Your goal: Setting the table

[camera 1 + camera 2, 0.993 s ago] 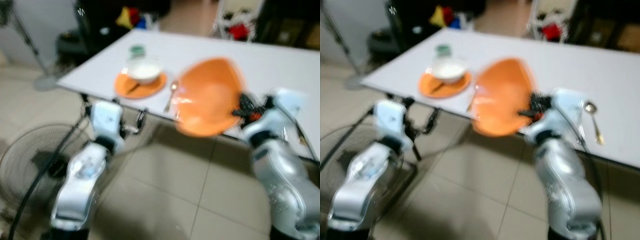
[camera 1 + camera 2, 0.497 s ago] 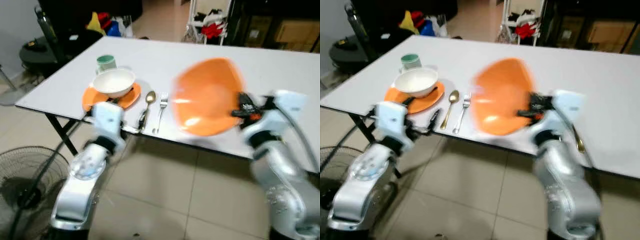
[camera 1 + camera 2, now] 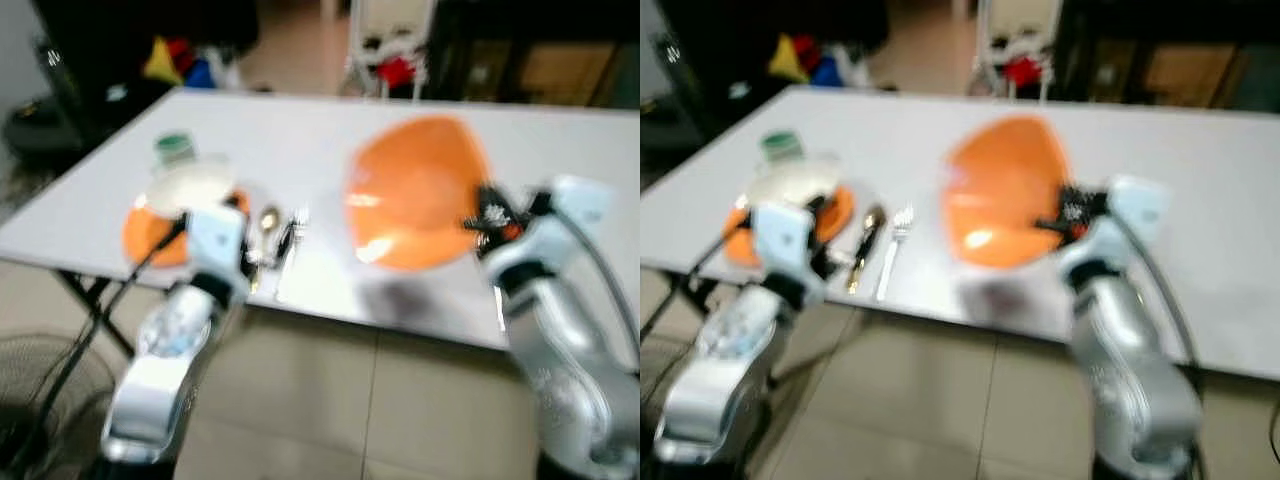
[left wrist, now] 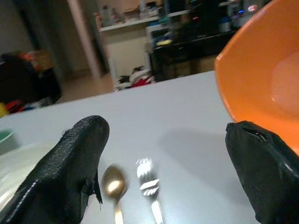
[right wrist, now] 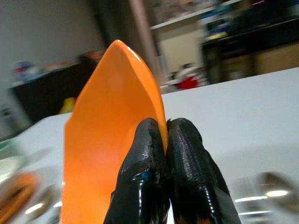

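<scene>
My right gripper [image 3: 484, 215] is shut on the rim of an orange plate [image 3: 415, 192], which hangs tilted above the white table [image 3: 330, 130] near its front edge. In the right wrist view both fingers [image 5: 154, 154] pinch the orange plate [image 5: 110, 140]. On the table's left stands a white bowl [image 3: 188, 185] on a second orange plate [image 3: 145, 230], with a green cup [image 3: 172, 147] behind it. A gold spoon [image 4: 113, 184] and a fork [image 4: 148, 184] lie beside that setting. My left gripper [image 4: 163, 172] is open over the table edge near the spoon and fork, holding nothing.
A standing fan [image 3: 30, 390] sits on the tiled floor at my lower left. Beyond the table are dark furniture, a white chair [image 3: 385, 40] with red cloth and coloured items. On the table's right lie another spoon and fork.
The camera has come closer to the table and the view has shifted. The plate stays in my right gripper, now over the table's front edge.
</scene>
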Controlling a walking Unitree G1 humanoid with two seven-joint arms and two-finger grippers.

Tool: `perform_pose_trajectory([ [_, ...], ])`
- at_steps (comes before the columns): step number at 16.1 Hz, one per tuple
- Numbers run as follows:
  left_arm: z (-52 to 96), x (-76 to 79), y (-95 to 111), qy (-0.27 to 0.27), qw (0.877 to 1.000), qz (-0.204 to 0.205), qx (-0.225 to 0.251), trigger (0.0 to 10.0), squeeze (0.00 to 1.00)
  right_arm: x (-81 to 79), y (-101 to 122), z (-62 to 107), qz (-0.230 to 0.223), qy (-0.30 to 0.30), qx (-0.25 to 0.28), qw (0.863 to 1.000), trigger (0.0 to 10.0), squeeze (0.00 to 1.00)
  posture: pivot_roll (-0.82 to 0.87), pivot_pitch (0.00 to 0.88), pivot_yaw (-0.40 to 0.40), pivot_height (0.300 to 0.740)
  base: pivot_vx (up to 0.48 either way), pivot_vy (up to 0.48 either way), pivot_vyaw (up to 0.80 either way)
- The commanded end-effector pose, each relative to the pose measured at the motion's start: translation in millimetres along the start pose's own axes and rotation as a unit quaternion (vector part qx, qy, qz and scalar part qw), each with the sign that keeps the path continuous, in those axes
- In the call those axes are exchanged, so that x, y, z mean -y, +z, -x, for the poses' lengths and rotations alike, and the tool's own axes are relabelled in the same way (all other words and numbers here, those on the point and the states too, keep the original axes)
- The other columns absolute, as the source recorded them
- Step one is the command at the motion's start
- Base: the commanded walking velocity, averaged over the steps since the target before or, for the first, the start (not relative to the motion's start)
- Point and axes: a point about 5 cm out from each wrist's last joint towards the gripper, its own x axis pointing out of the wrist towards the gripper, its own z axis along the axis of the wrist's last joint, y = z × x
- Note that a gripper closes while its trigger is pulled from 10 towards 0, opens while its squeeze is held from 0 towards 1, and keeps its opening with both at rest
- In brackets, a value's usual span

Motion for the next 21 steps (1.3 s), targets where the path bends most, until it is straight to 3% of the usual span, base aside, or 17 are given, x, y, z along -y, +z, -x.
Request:
perform_pose_trajectory([
  [1, 1.6, -8.6, 0.6, 0.012, 1.000, -0.007, -0.003, 10.0, 0.00, -13.4, 7.3, 0.1, -0.012, 0.032, 0.019, 0.999, 10.0, 0.00, 0.03, 0.000, 0.064, 0.740, 0.322, 0.000, -0.48],
  [9, 2.4, -8.2, 0.0, 0.004, 1.000, -0.007, -0.005, 10.0, 0.00, -11.3, 6.8, -0.8, -0.036, 0.019, 0.017, 0.999, 10.0, 0.00, 0.03, 0.000, 0.074, 0.740, 0.319, 0.000, 0.00],
  [13, 2.6, -6.3, -1.0, 0.000, 1.000, -0.005, -0.007, 10.0, 0.00, -10.3, 6.1, -1.2, -0.043, 0.020, 0.012, 0.999, 10.0, 0.00, 0.03, 0.000, 0.073, 0.740, 0.318, 0.000, -0.73],
  [21, 3.1, -4.4, -1.6, 0.000, 1.000, -0.002, -0.007, 10.0, 0.00, -10.8, -2.1, -9.8, -0.078, 0.036, -0.032, 0.996, 10.0, 0.00, 0.03, 0.000, 0.064, 0.740, 0.313, 0.000, 0.00],
])
